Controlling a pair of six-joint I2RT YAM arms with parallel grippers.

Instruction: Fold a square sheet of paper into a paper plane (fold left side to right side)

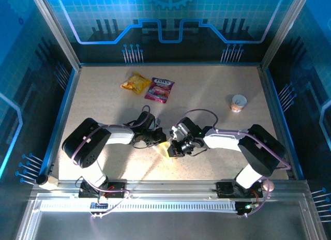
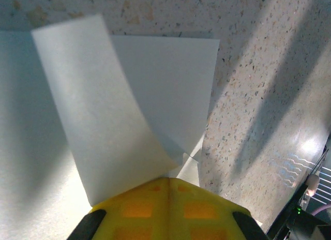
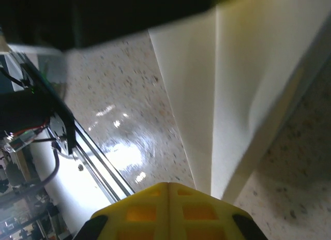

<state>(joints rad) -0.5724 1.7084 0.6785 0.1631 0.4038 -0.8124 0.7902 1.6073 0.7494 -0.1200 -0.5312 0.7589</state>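
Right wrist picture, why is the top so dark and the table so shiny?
Right wrist view: something dark and blurry crosses the top; glare shines off the table beside the sheet of paper. Left wrist view: shadow stripes cross the table.

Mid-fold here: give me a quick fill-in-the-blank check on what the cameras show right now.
1. The left gripper and the right gripper are both ___ on the sheet of paper.
2. In the top view, the yellow packet lies to the ___ of the pink packet.
3. On the table, the cup stands in the ___ half.
Missing words: shut; left; right.
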